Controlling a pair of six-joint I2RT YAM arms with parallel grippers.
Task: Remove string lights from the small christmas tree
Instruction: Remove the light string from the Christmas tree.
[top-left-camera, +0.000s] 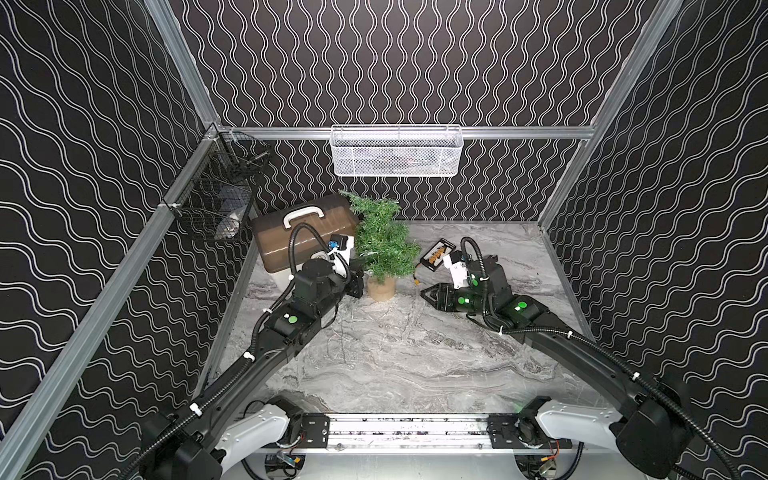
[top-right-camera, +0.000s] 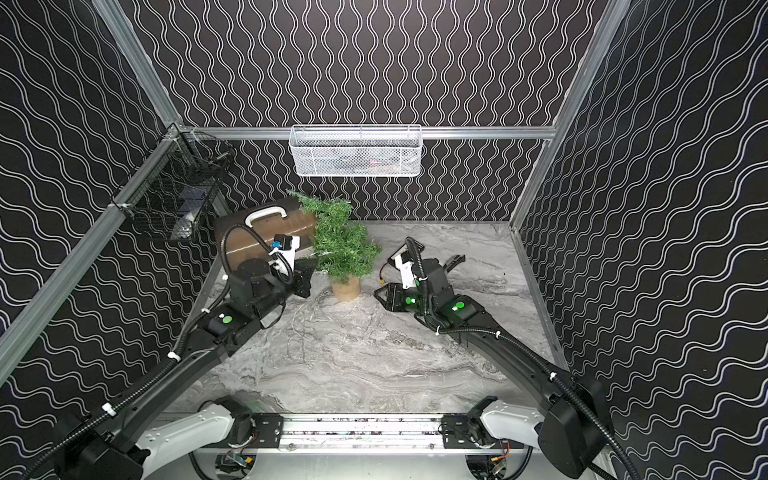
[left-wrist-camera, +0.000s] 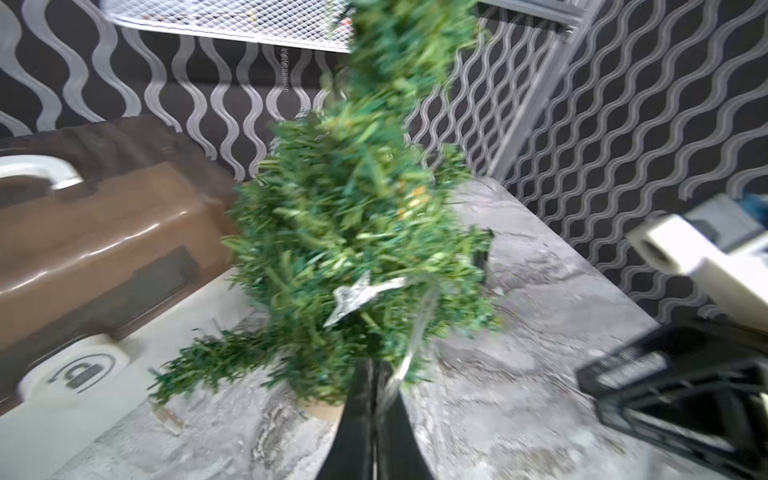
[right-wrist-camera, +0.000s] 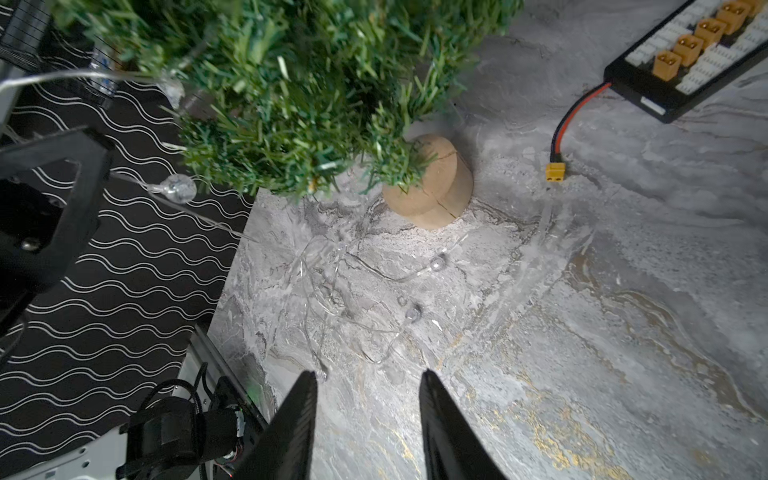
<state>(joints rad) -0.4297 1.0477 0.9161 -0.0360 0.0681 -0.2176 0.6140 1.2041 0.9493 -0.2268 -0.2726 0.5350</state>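
Note:
The small christmas tree (top-left-camera: 382, 245) (top-right-camera: 340, 245) stands on its tan base (right-wrist-camera: 428, 183) at the back of the marble table. Part of the string lights (right-wrist-camera: 332, 291) lies in a loose tangle on the table in front of the base. One strand with round bulbs (right-wrist-camera: 178, 189) still hangs from the lower branches. My left gripper (left-wrist-camera: 376, 365) (top-left-camera: 356, 284) is at the tree's left side, shut on a strand of the string lights (left-wrist-camera: 415, 345) that runs up into the branches. My right gripper (right-wrist-camera: 368, 374) (top-left-camera: 423, 294) is open and empty, well above the table to the right of the base.
A brown box with a white handle (top-left-camera: 299, 237) stands just left of the tree. A black connector board (right-wrist-camera: 685, 62) with a red-black lead and yellow plug (right-wrist-camera: 555, 172) lies to the right. A white mesh basket (top-left-camera: 397, 151) and a black wire basket (top-left-camera: 216, 199) hang on the walls.

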